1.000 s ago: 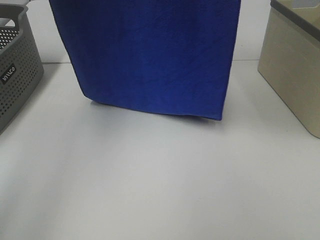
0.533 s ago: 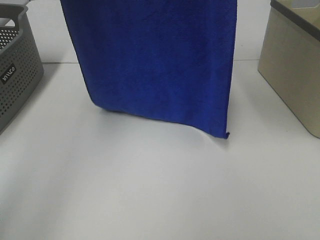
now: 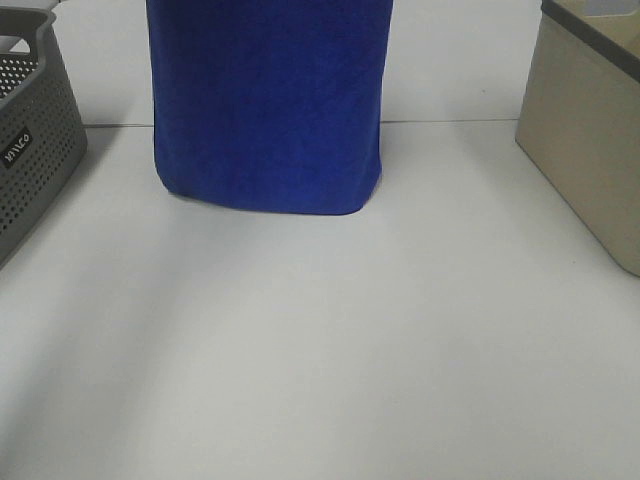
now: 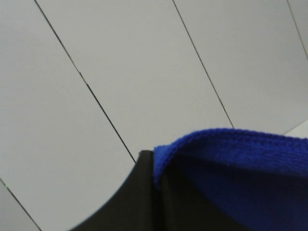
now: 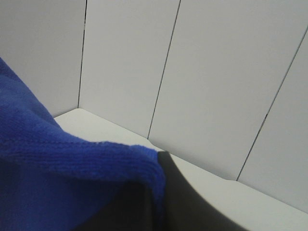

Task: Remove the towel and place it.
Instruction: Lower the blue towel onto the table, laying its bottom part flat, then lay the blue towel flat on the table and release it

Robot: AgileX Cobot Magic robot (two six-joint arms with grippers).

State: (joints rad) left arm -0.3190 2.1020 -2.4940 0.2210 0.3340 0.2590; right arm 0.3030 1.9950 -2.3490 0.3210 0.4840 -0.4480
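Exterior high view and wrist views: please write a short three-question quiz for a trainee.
1. True or false: the royal-blue plush towel lies folded flat.
2. Which stands at the left edge of the exterior high view? A) grey perforated plastic basket B) red bucket C) wooden crate
3. What are the left gripper and the right gripper shut on?
Key: 1 false, it hangs; 2 A; 3 the towel's upper edge.

One towel (image 3: 265,100), one grey basket (image 3: 35,150) and one beige bin (image 3: 585,150).
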